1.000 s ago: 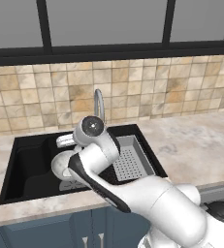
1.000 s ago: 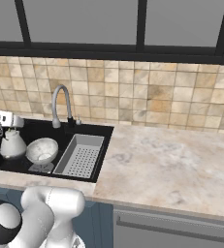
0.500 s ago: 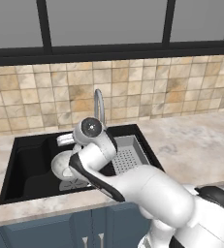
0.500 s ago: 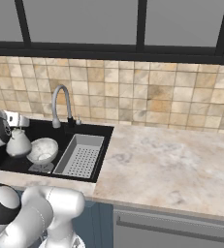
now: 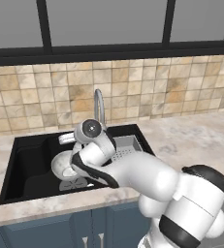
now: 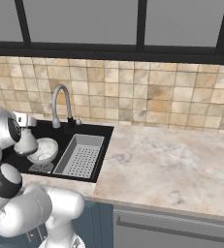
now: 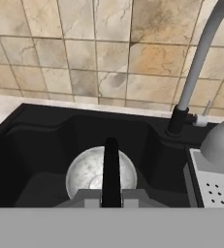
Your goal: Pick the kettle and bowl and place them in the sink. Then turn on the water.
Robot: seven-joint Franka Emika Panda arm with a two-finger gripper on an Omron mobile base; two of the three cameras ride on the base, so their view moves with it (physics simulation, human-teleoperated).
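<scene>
Gripper (image 7: 111,203) of yours clamped shut on the kettle's (image 6: 26,143) black handle (image 7: 111,169), over the sink (image 5: 26,145), bowl (image 7: 91,169) beneath near the faucet (image 6: 59,104)

The sink (image 6: 16,160) is sunk into the table (image 6: 171,164) below the tiled wall (image 6: 133,92). The bowl (image 6: 43,150) lies in it, left of the drain tray (image 6: 82,155). The faucet (image 6: 60,104) stands behind.

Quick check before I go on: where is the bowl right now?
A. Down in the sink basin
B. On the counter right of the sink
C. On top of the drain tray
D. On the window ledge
A: the bowl sits low inside the black sink, just left of the grey drain tray.
</scene>
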